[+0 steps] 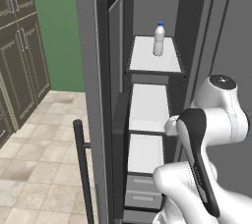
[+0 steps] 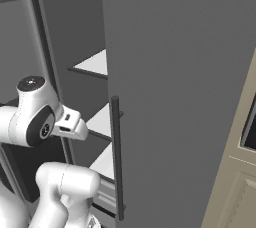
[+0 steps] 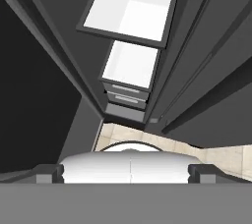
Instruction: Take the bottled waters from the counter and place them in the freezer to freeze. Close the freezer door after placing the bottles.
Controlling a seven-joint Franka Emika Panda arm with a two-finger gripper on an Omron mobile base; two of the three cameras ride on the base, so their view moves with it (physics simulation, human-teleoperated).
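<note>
A whitish bottled water (image 1: 158, 40) with a blue cap stands upright on the top white shelf (image 1: 155, 60) of the freezer (image 1: 147, 120). The freezer door (image 1: 93, 70) is swung wide open to the left, its long dark bar handle (image 1: 82, 169) facing left, away from the opening. My gripper (image 3: 126, 173) is open and empty, its fingertips (image 3: 49, 173) far apart. It hangs in front of the freezer's middle shelves, well below the bottle, looking down at the lower shelves (image 3: 130, 63) and grey drawers (image 3: 125, 98). The counter is out of view.
The plain grey refrigerator door (image 2: 175, 97) with its dark handle (image 2: 116, 157) is shut just right of the freezer opening. Dark panelled cabinets (image 1: 19, 61) stand at the far left across beige floor tiles (image 1: 44, 159). My own arm (image 1: 211, 134) fills the space before the lower shelves.
</note>
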